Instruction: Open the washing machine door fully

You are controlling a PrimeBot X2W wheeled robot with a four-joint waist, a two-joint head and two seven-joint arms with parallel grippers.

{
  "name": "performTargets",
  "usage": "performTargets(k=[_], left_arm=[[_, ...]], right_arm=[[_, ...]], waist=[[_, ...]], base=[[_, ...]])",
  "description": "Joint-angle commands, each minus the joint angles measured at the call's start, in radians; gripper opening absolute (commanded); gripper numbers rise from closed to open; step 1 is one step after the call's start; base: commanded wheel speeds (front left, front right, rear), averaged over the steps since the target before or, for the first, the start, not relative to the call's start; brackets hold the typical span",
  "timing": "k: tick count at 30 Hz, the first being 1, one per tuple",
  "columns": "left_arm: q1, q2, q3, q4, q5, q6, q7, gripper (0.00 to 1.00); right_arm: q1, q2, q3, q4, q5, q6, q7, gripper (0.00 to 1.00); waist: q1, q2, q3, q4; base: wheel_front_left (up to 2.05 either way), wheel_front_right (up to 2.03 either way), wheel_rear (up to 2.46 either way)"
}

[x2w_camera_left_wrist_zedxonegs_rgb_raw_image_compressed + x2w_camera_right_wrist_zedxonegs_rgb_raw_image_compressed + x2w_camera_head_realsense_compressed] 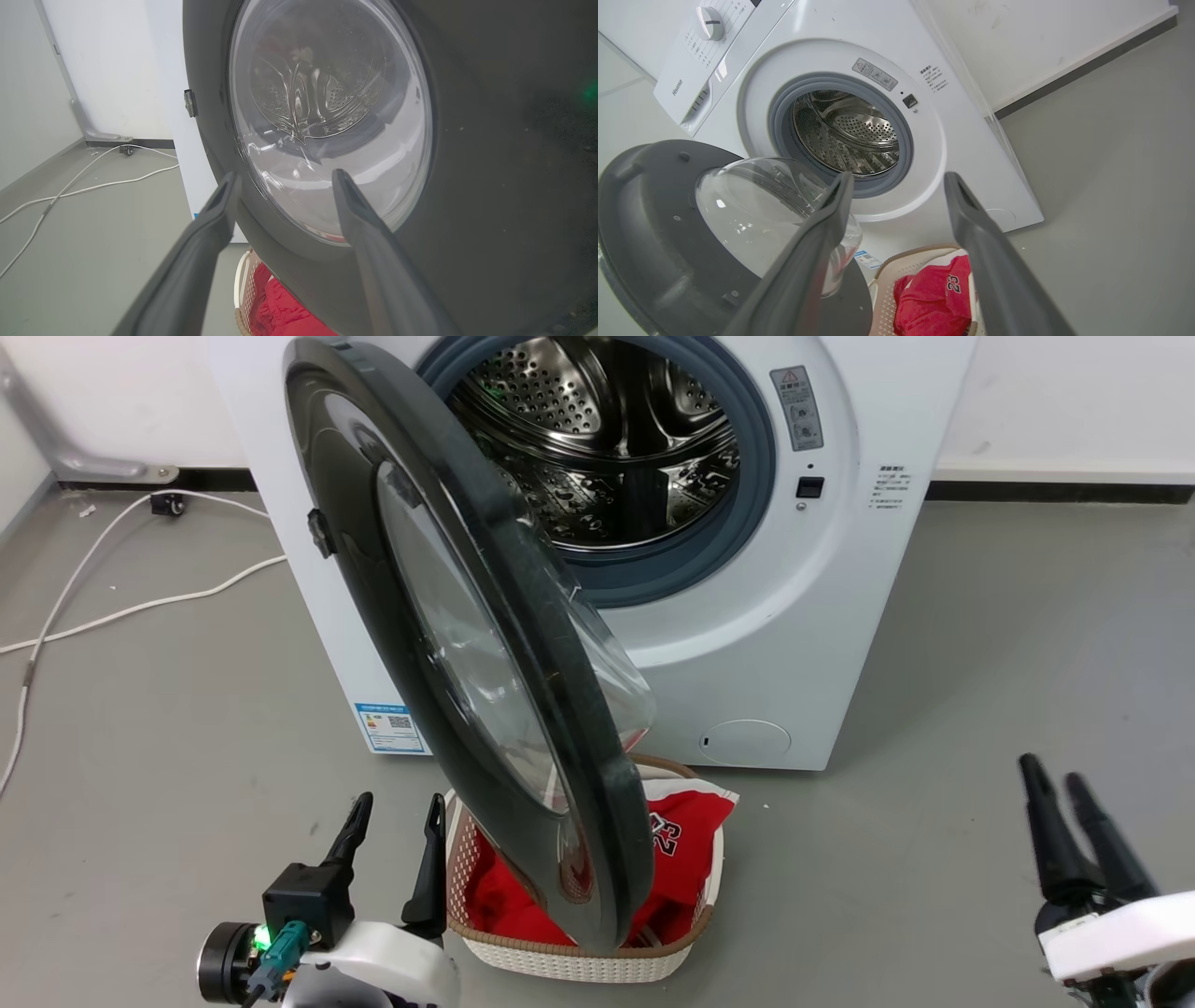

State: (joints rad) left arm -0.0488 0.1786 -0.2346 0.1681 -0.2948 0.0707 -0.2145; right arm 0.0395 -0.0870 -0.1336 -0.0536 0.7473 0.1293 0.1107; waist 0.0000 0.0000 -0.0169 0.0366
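So the washing machine door [467,644] is swung roughly halfway out, hanging over the laundry basket [579,963] with the red jersey [681,840], my left gripper [400,803] spread empty by its outer face, right gripper [1050,771] spread empty well off to the side.

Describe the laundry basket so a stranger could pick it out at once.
Find the white front-loading washing machine on the grey floor. Below its open round black-rimmed glass door sits a white perforated basket with a brown rim. It alone holds red clothing.
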Motion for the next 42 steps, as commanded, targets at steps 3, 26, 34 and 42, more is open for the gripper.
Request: performTargets(k=[3, 26, 34, 42], left_arm=[[0.006, 0.006, 0.001, -0.001, -0.006, 0.004, 0.001, 1.0], [0.008, 0.023, -0.009, 0.008, -0.017, 0.016, 0.007, 1.0], [0.01, 0.026, -0.014, 0.002, -0.023, 0.024, 0.012, 1.0], [0.006, 0.029, -0.016, 0.0, -0.029, 0.027, 0.015, 0.85]], right_arm=[[0.028, -0.006, -0.009, -0.049, -0.169, 0.003, -0.046, 1.0], [0.105, 0.002, 0.082, -0.082, -0.594, 0.001, -0.15, 1.0], [0.097, -0.004, 0.088, -0.058, -0.606, 0.001, -0.159, 1.0], [0.086, -0.005, 0.089, -0.048, -0.603, 0.001, -0.154, 1.0]], waist=[[0.0, 0.0, 0.003, -0.01], [0.0, 0.0, -0.009, -0.04], [0.0, 0.0, -0.008, -0.036], [0.0, 0.0, -0.002, -0.035]], base=[[0.0, 0.0, 0.0], [0.0, 0.0, 0.0], [0.0, 0.0, 0.0], [0.0, 0.0, 0.0]])
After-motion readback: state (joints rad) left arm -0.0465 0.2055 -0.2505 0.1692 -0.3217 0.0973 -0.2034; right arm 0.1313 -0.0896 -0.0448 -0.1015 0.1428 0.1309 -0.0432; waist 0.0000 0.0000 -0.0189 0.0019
